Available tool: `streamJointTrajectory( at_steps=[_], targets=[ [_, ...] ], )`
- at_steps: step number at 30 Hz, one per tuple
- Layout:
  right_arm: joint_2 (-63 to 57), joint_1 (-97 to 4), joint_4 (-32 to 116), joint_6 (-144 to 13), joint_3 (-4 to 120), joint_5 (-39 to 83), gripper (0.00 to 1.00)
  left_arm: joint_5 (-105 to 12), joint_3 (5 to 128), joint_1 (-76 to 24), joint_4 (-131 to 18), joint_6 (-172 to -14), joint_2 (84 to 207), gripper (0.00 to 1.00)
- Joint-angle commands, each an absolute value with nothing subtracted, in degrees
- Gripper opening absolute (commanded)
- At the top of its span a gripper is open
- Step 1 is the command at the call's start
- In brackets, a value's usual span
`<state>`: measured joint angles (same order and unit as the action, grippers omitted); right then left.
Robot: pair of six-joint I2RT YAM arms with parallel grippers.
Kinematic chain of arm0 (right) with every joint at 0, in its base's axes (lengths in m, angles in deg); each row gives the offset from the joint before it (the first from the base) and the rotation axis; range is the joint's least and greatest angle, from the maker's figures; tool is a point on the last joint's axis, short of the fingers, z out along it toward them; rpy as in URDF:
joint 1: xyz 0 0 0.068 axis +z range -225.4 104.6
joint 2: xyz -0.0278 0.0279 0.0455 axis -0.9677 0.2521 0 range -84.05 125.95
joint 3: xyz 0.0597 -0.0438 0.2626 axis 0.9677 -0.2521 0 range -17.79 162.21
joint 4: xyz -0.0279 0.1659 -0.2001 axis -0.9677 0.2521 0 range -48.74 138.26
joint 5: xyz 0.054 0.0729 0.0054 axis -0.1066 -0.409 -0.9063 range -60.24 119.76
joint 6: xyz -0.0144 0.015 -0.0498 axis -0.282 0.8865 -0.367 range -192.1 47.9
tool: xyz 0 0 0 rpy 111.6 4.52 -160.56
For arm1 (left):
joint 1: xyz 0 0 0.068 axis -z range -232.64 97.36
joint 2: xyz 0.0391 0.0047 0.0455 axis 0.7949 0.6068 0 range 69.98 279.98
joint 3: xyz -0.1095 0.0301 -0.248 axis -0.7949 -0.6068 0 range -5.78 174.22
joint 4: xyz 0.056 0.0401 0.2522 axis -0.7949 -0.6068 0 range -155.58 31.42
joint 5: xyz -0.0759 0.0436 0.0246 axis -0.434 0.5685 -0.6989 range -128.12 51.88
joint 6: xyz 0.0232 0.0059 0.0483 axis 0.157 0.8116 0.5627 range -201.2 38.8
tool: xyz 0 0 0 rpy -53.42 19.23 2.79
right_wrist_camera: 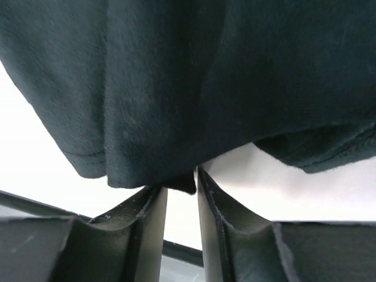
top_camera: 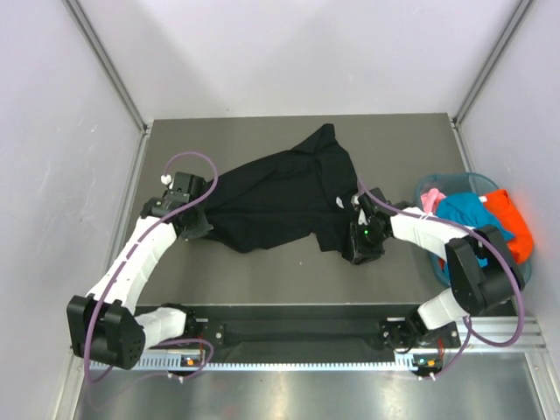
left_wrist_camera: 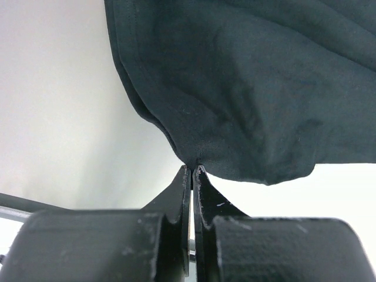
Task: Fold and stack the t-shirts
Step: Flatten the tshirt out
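A black t-shirt lies crumpled across the middle of the table. At its left edge my left gripper is shut on the cloth. The left wrist view shows the tips pinching the hem of the black t-shirt. My right gripper is at the shirt's lower right corner. Its jaws stand apart, with a small fold of the black t-shirt hanging between the tips. Teal-blue, orange and pink t-shirts sit bunched in the basket.
A translucent blue-green basket stands at the table's right edge, beside the right arm. Grey walls close in the table on the left, right and back. A metal rail runs along the near edge between the arm bases.
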<state>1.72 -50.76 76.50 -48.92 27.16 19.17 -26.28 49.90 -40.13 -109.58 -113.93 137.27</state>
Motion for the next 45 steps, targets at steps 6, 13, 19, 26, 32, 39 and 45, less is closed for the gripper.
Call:
streamJointTrajectory(
  at_steps=[6, 13, 19, 26, 32, 39, 45],
  targets=[
    [3.22, -50.18, 70.35, -47.58, 26.94, 22.38, 0.09, -26.61, 51.18, -40.34, -110.17, -113.02, 134.76, 0.00],
    [-5.89, -50.35, 84.04, -48.64, 35.89, 25.36, 0.00, -23.98, 57.05, -40.34, -114.20, -112.40, 132.83, 0.00],
    [-14.79, -53.33, 94.41, -48.28, 57.67, 28.43, 0.00, -17.21, 73.21, -40.34, -117.55, -111.00, 129.13, 0.00],
    [-14.27, -60.28, 94.61, -49.60, 88.85, 29.41, 0.00, -12.20, 100.34, -40.42, -119.40, -108.19, 132.99, 0.00],
    [-14.09, -63.09, 88.20, -51.18, 103.03, 33.98, 0.00, -9.73, 119.01, -40.16, -117.03, -104.67, 137.12, 0.00],
    [-23.65, -63.10, 79.15, -52.76, 105.87, 32.49, 0.00, -13.23, 127.11, -37.09, -112.29, -103.61, 135.73, 0.00],
    [-33.15, -63.10, 74.57, -54.44, 105.96, 31.34, 0.00, -15.88, 126.50, -36.47, -111.66, -104.49, 129.84, 0.00]
  ],
)
